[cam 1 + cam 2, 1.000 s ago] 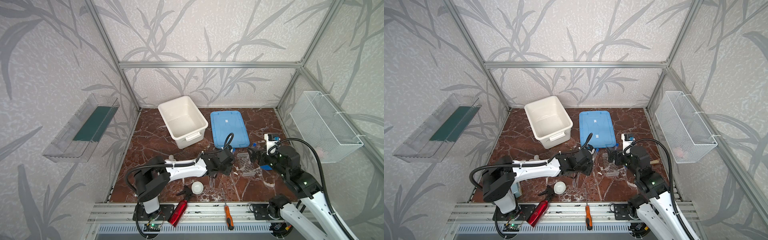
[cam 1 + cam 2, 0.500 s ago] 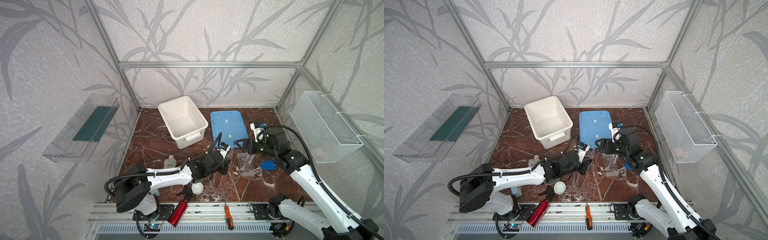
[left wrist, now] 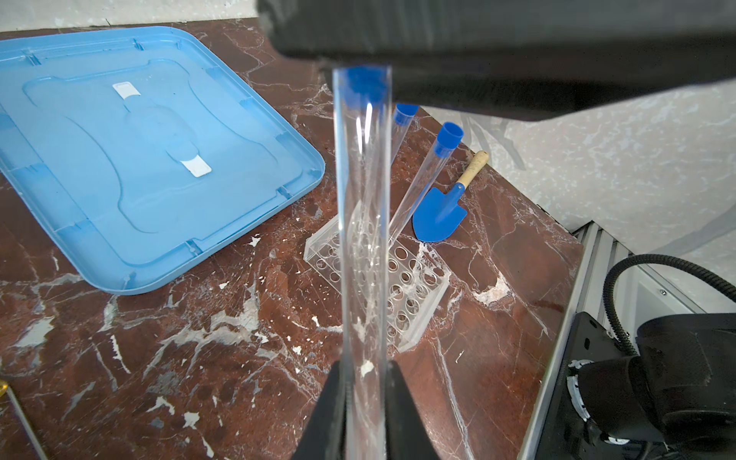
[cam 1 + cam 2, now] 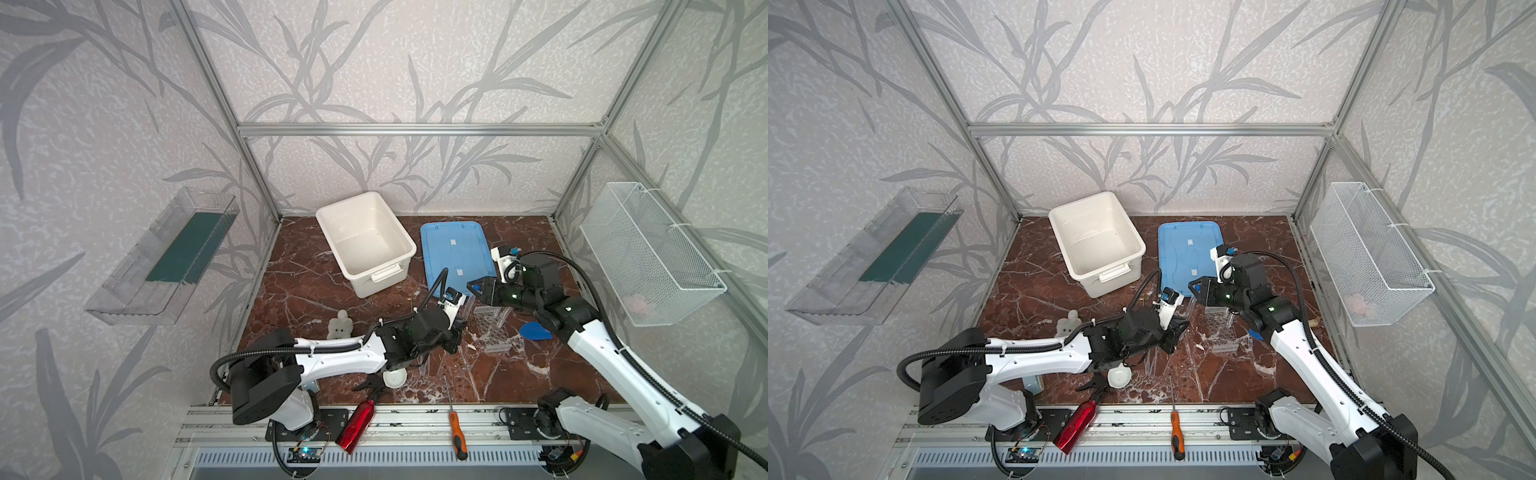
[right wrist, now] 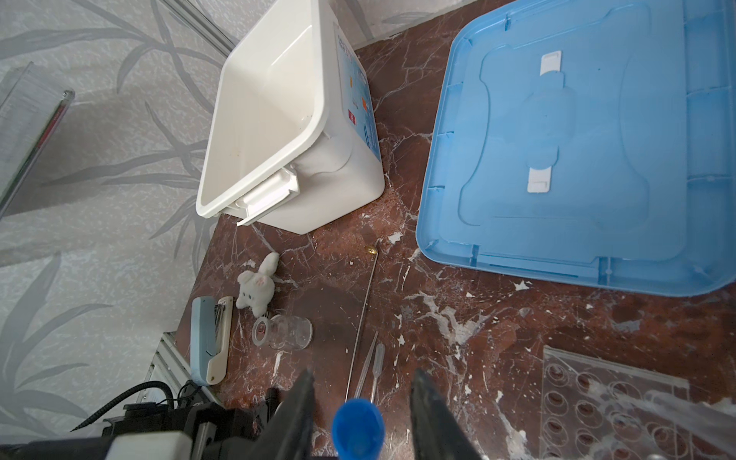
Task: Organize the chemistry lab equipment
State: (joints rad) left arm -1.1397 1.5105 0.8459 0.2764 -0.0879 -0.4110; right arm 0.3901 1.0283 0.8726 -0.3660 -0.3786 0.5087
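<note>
Top views: my right tool (image 4: 472, 286) has swung over from the rack (image 4: 492, 332) to the top of the tube (image 4: 467, 306), held upright above the tabletop (image 4: 332, 291) by my left tool (image 4: 455, 332). Left wrist: left tool (image 3: 364, 372) clamped on the tube (image 3: 362, 239). Right wrist: right tool (image 5: 361, 378) has narrowed but is still parted, straddling the blue cap (image 5: 357, 428) without touching it.

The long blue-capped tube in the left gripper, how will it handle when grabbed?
The tube looks smooth and clear, so probably slippery, perhaps fragile. Long, thin and held near one end by the left gripper, it may swing. Set down, its round body would likely roll.
</note>
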